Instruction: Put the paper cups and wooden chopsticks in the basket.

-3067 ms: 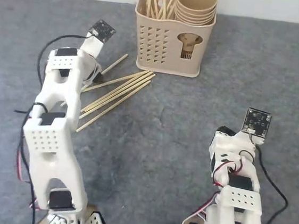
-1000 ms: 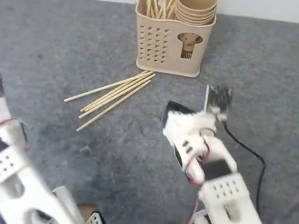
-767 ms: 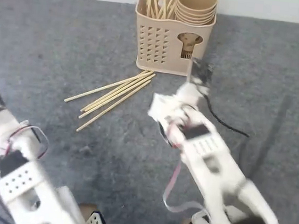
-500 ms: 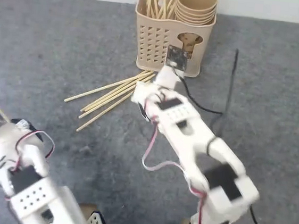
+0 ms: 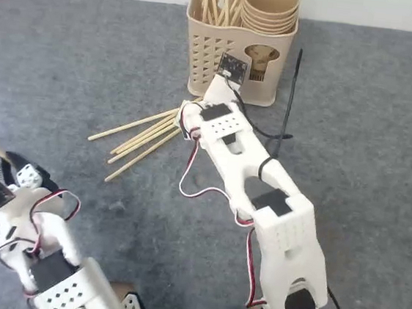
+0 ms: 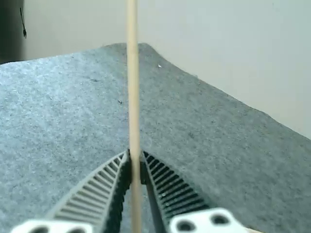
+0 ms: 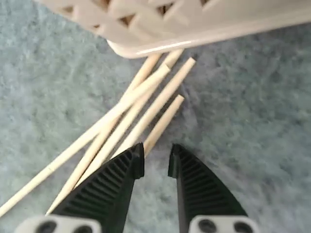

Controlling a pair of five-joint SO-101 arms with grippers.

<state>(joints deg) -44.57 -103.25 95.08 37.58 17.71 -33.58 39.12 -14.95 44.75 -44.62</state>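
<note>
Right end effector (image 7: 155, 156) is down low at the foot of the basket (image 7: 204, 26), jaws parted by a narrow gap with nothing between them. The tips sit just short of the nearest stick end. That reads as a line-up for a pinch: one stick end between the jaws, I'd say.

And here are the loose chopsticks (image 5: 147, 135). They lie flat in a loose fan, their near ends tucked against the basket's base. Their long axes run diagonally away from it toward the left arm's side. They overlap close to the basket and spread farther out, so singling out one could be fiddly.

Over to the left end effector (image 6: 135, 164). It is well apart from the basket and squeezed tight on a single chopstick (image 6: 132, 73). The stick runs straight through the jaws, long axis in line with the fingers. From the high view its free end is aimed away from the basket. It would likely need swinging round and tipping upright before it can drop in.

Inside the basket, the paper cups (image 5: 270, 10) are nested in a stack, mouths up. Beside them the standing chopsticks (image 5: 213, 0) lean against the rim, ends poking out above it. So the cup half looks done.

All of this sits on the grey counter (image 5: 377, 143).
</note>
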